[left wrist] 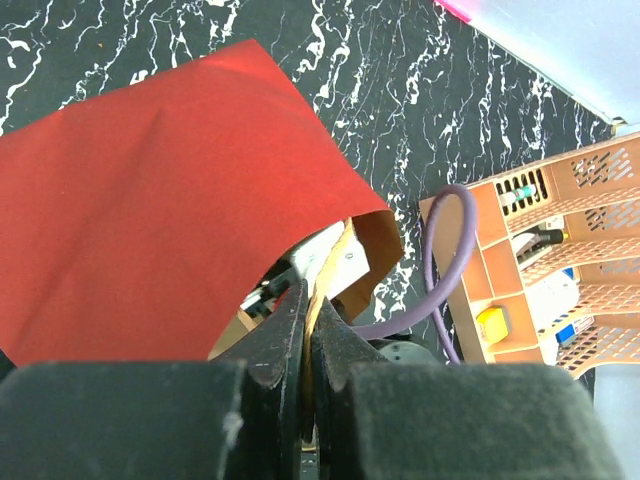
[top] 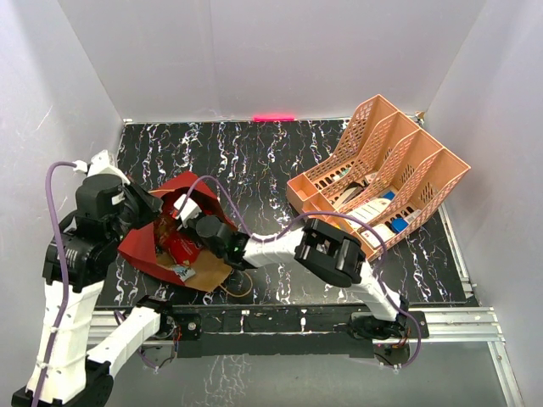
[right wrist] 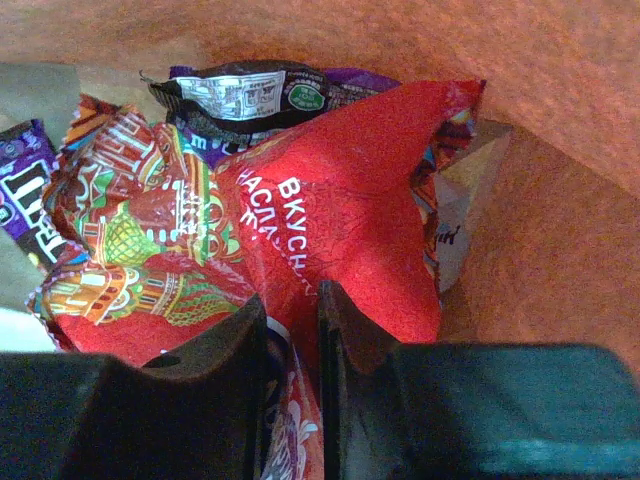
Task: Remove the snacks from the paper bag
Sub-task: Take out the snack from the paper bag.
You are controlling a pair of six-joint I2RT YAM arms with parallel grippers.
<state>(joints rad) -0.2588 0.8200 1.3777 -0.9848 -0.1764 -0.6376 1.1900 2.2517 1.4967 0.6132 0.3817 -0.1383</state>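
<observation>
We find open tabletop (top: 254, 161) along the far edge and middle; the peach organizer (top: 373, 114) blocks the far right corner, the paper bag (top: 140, 246) the near left, walls tight around the chip bag (right wrist: 340, 230).

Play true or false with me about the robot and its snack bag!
1. The left gripper pinches the handle of the paper bag. True.
2. The right gripper hangs over the peach organizer. False: it is inside the bag, closed on the red chip bag.
3. The bag is empty. False: the chip bag and candy packets lie in it.
4. The organizer stands on the right side of the table. True.
5. The bag is blue outside. False: it is red.
</observation>
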